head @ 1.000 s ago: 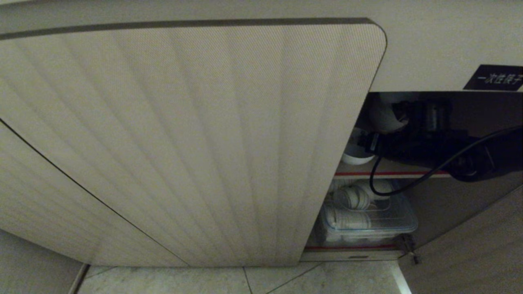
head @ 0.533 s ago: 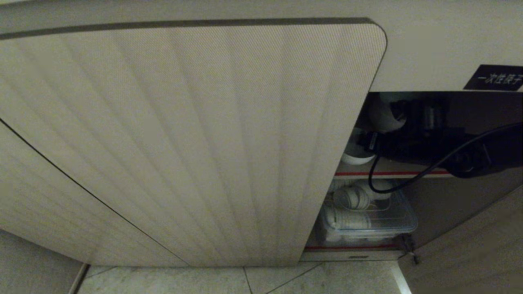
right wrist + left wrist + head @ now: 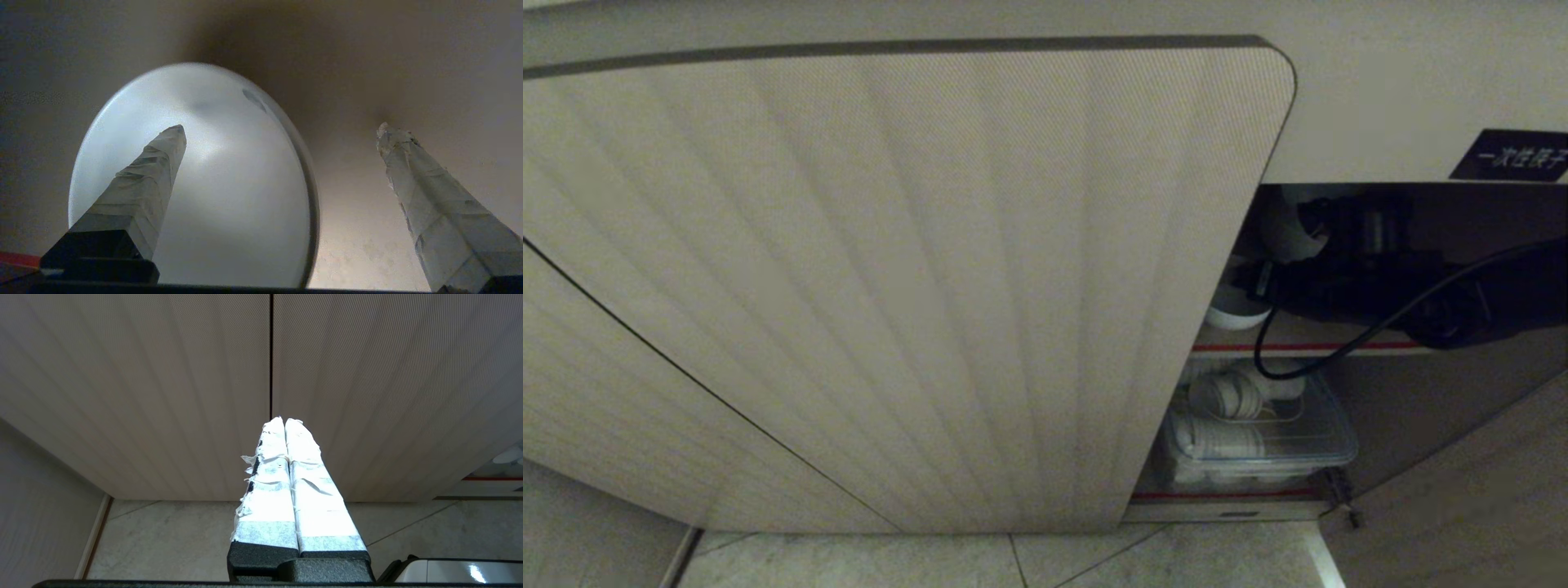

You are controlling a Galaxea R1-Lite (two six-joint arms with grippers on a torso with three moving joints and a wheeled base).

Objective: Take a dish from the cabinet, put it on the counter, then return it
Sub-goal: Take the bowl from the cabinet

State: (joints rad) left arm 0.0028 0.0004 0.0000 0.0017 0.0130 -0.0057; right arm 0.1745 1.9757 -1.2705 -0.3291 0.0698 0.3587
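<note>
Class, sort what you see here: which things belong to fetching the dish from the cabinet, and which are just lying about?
Belong to the job:
- round glossy white ceramic bowl
- low beige ribbed-door cabinet
- right gripper, open, one finger over the bowl

Just lying about:
- clear plastic tub of white crockery on the lower shelf
- black label
- left gripper, shut, parked outside

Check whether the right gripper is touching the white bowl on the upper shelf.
Cannot tell. In the right wrist view the right gripper straddles the white bowl's rim, fingers open; neither contact nor gap shows plainly.

The right arm (image 3: 1462, 298) reaches in slanting downward, its end effector (image 3: 282, 130) spread wide, taped fingers (image 3: 143, 192) well apart. The left end effector (image 3: 284, 421) hangs parked, fingers pressed together.
</note>
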